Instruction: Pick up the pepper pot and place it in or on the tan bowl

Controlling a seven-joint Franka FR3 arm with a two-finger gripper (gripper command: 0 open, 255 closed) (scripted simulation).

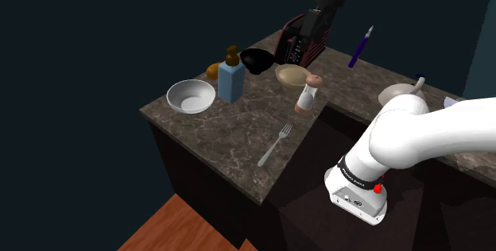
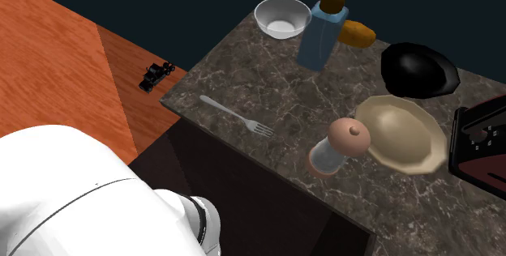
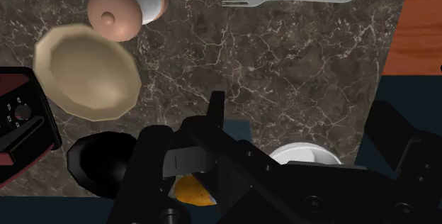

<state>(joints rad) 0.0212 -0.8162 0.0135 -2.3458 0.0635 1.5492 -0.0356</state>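
Note:
The pepper pot [image 1: 308,94] [image 2: 339,147] [image 3: 124,8] is a short clear-bodied shaker with a pinkish-tan domed cap. It stands upright on the dark marble counter [image 1: 230,134], right beside the tan bowl [image 1: 290,74] [image 2: 403,131] [image 3: 88,71] and apart from its rim. The bowl is shallow, faceted and holds nothing. My black gripper [image 1: 315,27] [image 3: 297,109] hangs high over the back of the counter, well above and away from both. Its fingers stand apart with nothing between them.
A black bowl [image 1: 256,59], blue soap bottle [image 1: 231,76], orange object [image 2: 357,33] and white bowl [image 1: 191,96] line the counter's far side. A dark red toaster [image 1: 298,43] stands by the tan bowl. A fork [image 1: 275,144] lies near the counter's edge.

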